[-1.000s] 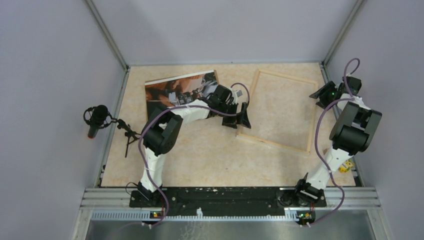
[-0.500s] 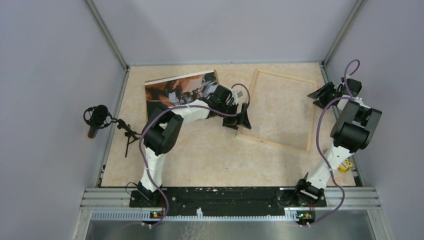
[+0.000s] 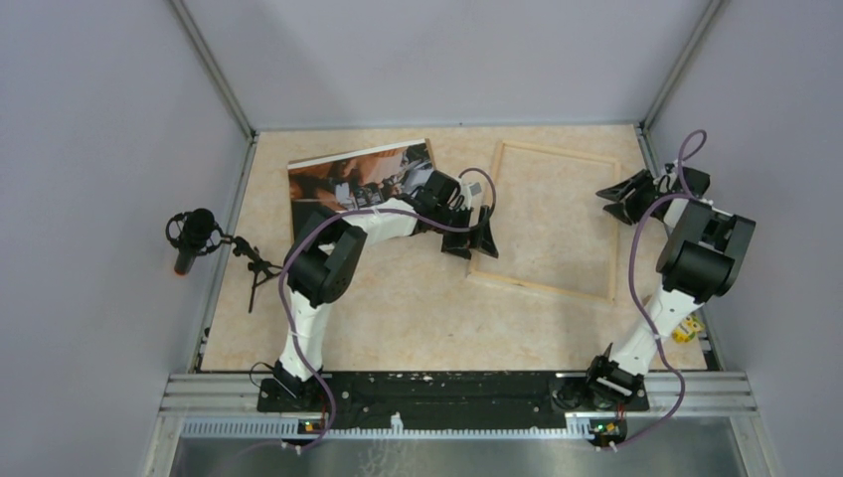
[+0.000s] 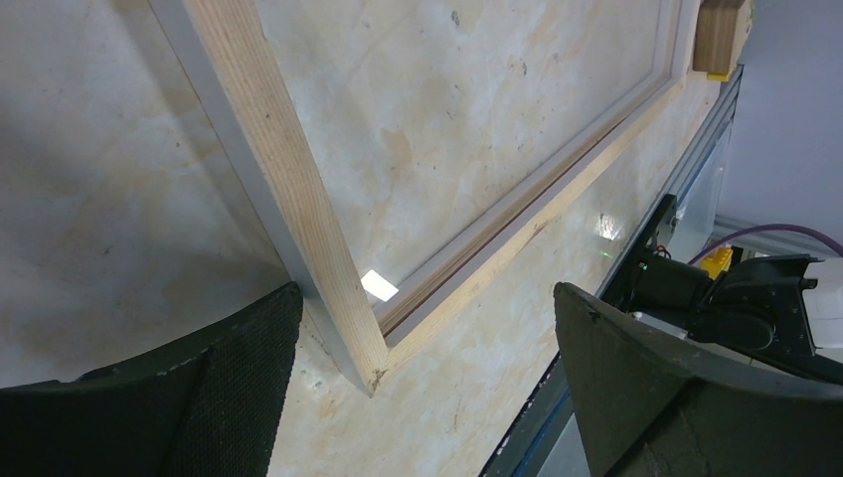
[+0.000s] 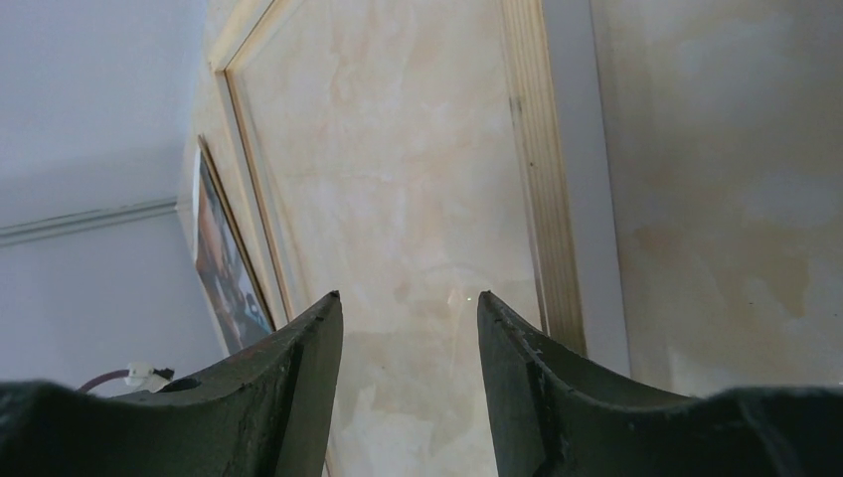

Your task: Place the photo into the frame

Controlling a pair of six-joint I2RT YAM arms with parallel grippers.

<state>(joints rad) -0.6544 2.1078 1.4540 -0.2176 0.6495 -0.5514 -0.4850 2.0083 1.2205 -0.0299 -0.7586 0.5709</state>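
At centre we find the left gripper (image 3: 472,240) spread wide astride the near-left corner of the frame (image 3: 542,285), likely to brace it. Farther up, at right, the right gripper (image 3: 618,202) stands half-spread, empty, beside the right strip. At upper left the photo (image 3: 358,174) lies face up, outside the frame.

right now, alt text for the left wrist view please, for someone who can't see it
The left gripper, jaws wide open, hangs over one corner of the pale wooden frame, which lies empty on the beige marbled table. The corner sits between the two black fingers, ungripped.
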